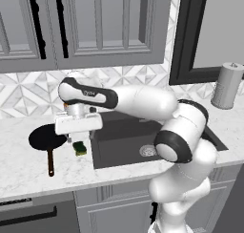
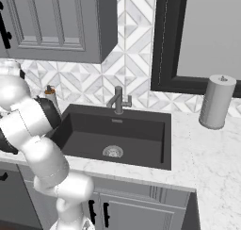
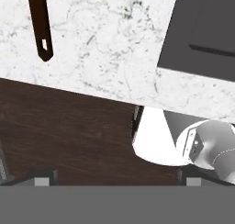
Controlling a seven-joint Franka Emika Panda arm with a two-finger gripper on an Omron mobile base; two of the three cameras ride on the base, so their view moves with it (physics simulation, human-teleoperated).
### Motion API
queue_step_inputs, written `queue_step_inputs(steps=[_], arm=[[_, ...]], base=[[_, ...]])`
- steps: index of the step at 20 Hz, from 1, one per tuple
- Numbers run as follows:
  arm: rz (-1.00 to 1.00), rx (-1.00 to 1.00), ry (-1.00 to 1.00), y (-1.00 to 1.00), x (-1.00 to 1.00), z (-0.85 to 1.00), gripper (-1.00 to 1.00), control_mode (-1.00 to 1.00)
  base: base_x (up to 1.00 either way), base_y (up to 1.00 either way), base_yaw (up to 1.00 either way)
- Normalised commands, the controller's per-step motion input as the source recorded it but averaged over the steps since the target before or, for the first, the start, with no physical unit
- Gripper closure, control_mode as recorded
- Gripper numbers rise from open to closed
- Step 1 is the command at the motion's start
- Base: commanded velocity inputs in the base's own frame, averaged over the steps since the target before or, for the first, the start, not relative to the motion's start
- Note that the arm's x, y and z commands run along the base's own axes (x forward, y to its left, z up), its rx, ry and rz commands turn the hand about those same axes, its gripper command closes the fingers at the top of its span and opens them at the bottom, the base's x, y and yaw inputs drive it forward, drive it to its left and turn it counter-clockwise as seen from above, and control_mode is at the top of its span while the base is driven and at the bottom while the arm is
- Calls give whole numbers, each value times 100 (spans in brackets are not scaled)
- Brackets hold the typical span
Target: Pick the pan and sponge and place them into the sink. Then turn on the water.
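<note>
Hovering over the worktop (image 1: 28,172), gripper (image 1: 77,140) spread wide and empty, sponge (image 1: 80,149) farther back on the counter, pan (image 1: 46,140) close to its left, sink (image 1: 124,146) on its right.

The pan (image 1: 46,139), round, flat and black, lies on the marble bench left of the sink (image 1: 119,153), its long thin dark-brown handle (image 1: 50,163) pointing toward the bench's front edge. The sponge (image 1: 80,148), small and yellow-green with a dark green face, sits between the pan and the sink's left rim, just beside the rim. The sink is a large dark-grey recessed basin with a round silver drain (image 2: 113,151) and a grey faucet (image 2: 117,100) at its back rim.
</note>
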Motion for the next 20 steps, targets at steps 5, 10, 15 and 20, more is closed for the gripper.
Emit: queue_step_inputs(steps=[5,10,15,20], arm=[[0,-3,3,67,0,-44,-100,-100],[0,-4,-16,45,0,-25,-100,-100],[0,-2,-13,25,0,-34,-100,-100],[-2,0,-8,7,0,-42,-100,-100]], base=[[0,0,0],[0,0,0],[0,0,0],[0,0,0]])
